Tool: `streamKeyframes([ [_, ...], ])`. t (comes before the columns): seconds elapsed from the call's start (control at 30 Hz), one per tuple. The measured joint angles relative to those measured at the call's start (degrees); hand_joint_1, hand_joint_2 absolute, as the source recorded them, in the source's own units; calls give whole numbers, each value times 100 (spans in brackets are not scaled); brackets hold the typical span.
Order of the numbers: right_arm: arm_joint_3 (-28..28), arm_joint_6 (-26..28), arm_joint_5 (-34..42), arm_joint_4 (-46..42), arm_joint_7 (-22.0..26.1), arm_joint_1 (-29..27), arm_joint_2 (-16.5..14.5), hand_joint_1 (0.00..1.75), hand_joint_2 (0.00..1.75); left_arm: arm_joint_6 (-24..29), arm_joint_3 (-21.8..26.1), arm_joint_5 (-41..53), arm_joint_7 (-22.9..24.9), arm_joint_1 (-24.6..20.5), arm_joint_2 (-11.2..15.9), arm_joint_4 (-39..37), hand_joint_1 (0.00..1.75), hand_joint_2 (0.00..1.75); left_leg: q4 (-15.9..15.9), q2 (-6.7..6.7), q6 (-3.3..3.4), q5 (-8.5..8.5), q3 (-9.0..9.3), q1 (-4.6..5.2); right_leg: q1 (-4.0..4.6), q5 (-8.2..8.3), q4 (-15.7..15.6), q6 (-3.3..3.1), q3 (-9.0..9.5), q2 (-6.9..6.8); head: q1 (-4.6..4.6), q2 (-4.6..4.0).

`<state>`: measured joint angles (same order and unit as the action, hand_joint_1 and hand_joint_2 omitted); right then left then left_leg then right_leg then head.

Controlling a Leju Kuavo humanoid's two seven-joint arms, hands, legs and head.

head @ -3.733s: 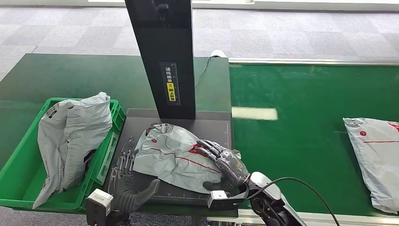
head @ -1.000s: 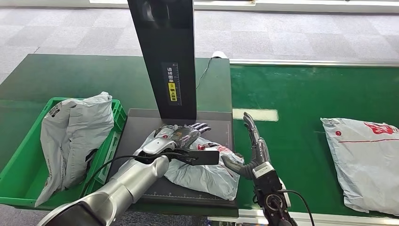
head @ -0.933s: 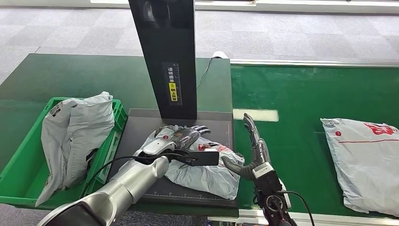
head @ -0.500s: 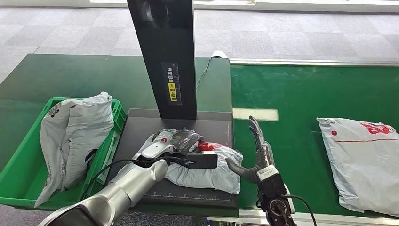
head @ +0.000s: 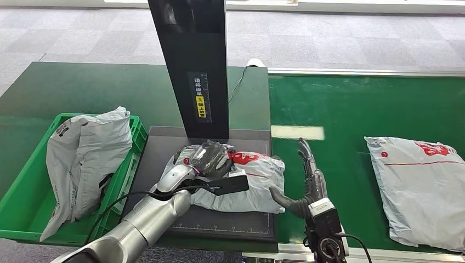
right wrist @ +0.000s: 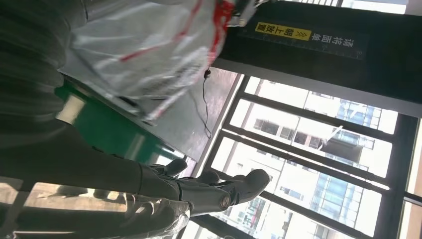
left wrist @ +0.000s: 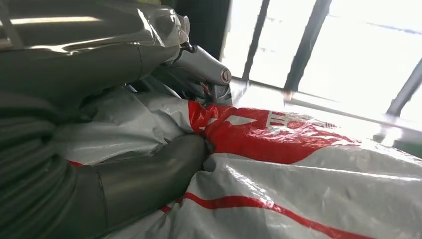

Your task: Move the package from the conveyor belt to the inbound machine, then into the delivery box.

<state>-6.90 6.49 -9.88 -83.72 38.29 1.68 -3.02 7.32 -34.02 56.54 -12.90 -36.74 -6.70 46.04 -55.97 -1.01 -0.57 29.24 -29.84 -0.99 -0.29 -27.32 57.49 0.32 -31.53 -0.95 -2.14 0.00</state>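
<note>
A grey package with red markings point(head: 249, 183) lies crumpled on the dark plate of the inbound machine point(head: 159, 150). My left hand point(head: 211, 159) grips its far left part, fingers curled into the plastic. In the left wrist view my thumb point(left wrist: 144, 174) presses into the package point(left wrist: 278, 174) beside its red patch. My right hand point(head: 307, 183) stands open just right of the package, fingers pointing up and away, holding nothing. The right wrist view shows those fingers point(right wrist: 224, 191) spread in the air, with the package point(right wrist: 144, 45) beyond them.
The machine's black column point(head: 192, 66) rises behind the plate. A green delivery box point(head: 22, 203) at the left holds another grey package point(head: 82, 159). A third package point(head: 422, 186) lies on the green conveyor belt point(head: 356, 109) to the right.
My left hand has curled onto the package and bunched it toward the column. My right hand has drawn back to the right, staying open. The package on the belt has drifted left.
</note>
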Motion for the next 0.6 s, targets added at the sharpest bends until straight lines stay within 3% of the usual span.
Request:
streamKeyframes([
  [0.2,117,32,92,-285,-4,-190,7,0,175,913,288,-38,-74,478,291,1181,175,175,0,-2,0,0,-16,0,0,0,0,0,-15,0,1,0],
  [0.43,383,219,338,-682,145,-502,-3,0,175,2645,842,152,-407,1426,593,2697,175,175,1,-3,0,1,-29,0,0,-2,0,0,-30,1,0,0],
  [0.6,559,237,422,-937,168,-622,-8,0,175,2937,1248,182,-485,1886,717,3596,175,175,1,-1,-1,1,-31,0,0,-2,0,-1,-32,0,1,0],
])
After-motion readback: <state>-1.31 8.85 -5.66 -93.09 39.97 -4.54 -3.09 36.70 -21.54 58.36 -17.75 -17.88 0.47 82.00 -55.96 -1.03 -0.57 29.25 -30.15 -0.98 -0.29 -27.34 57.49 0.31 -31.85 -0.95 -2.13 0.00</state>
